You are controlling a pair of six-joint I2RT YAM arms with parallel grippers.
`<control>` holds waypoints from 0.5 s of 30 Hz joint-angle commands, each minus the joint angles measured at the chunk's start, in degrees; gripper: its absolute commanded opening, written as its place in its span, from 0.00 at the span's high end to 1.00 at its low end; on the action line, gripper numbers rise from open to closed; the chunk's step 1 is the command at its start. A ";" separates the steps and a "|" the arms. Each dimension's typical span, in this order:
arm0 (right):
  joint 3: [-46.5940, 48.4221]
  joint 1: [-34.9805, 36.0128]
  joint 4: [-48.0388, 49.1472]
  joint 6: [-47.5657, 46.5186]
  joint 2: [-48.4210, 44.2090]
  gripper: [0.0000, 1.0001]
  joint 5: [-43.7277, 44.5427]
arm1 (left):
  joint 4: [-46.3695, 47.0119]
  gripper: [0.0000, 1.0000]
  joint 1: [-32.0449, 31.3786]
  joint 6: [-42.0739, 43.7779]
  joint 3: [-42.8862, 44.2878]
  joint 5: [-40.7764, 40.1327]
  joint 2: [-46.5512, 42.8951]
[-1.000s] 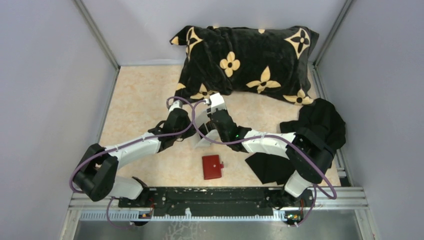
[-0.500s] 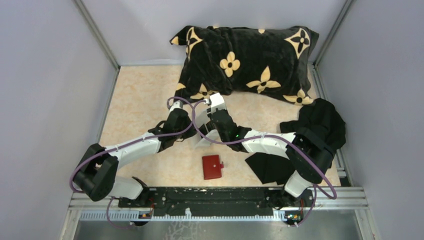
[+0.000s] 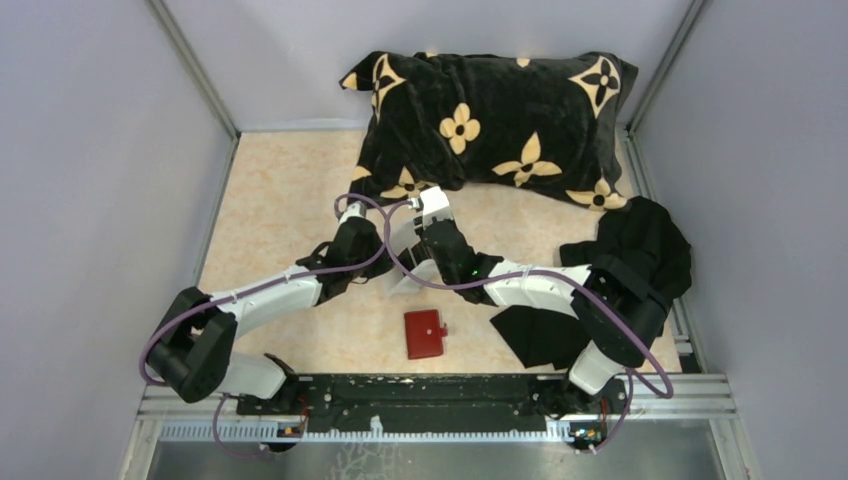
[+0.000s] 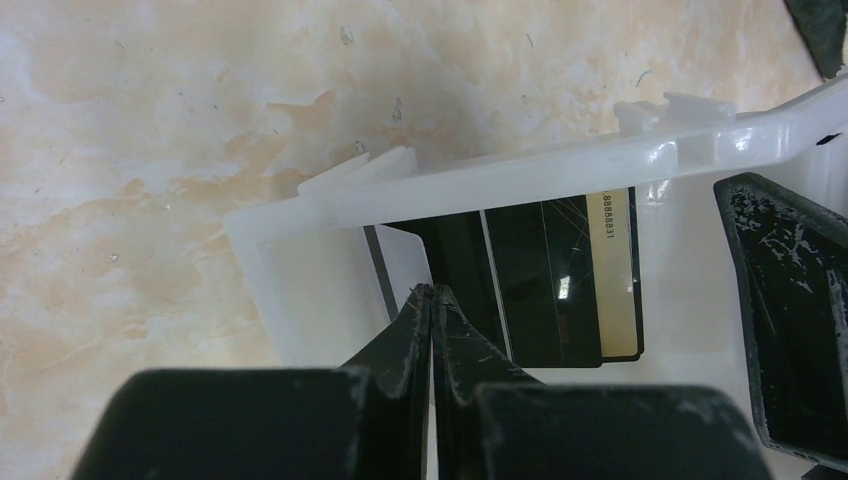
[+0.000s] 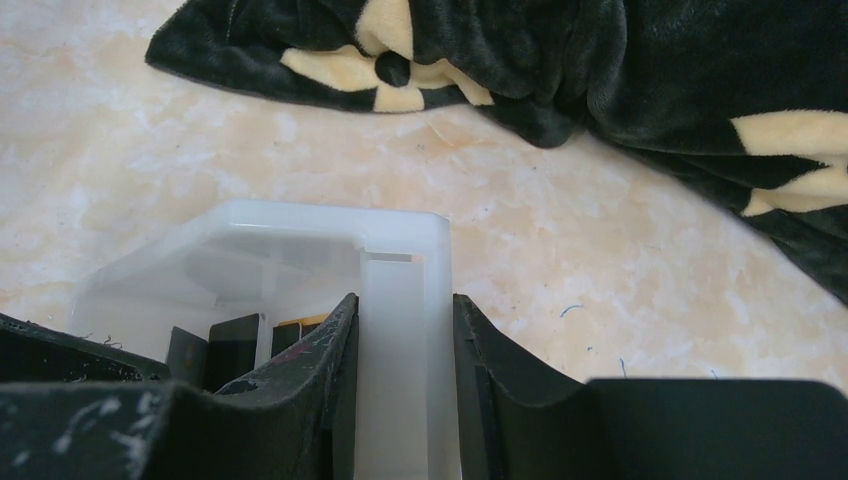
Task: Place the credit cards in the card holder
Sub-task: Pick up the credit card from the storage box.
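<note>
credit cards (image 4: 560, 290) just beside left claw (image 4: 432, 300)

Lab enclosure: grey panels (image 3: 90, 150), aluminium rails (image 3: 200, 72).

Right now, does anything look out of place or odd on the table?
Yes. The red wallet lies folded shut by itself, apart from the white tray that holds the black card. The left tool is pinched shut beside that card, holding nothing.
</note>
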 commanded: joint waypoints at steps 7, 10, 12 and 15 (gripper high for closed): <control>-0.08 -0.10 4.12 1.36 -1.27 1.00 -0.17 | -8.42 0.97 -0.08 0.30 -4.88 0.98 -0.79; -0.12 -0.12 4.05 1.50 -1.31 1.00 -0.13 | -8.42 0.95 -0.08 0.04 -5.65 1.25 -0.91; -0.10 -0.13 4.07 1.48 -1.22 1.00 -0.25 | -8.33 0.93 -0.08 -0.07 -5.87 1.26 -0.76; -0.10 -0.10 4.07 1.47 -1.30 1.00 -0.29 | -7.91 0.90 -0.08 -0.17 -5.89 1.27 -0.27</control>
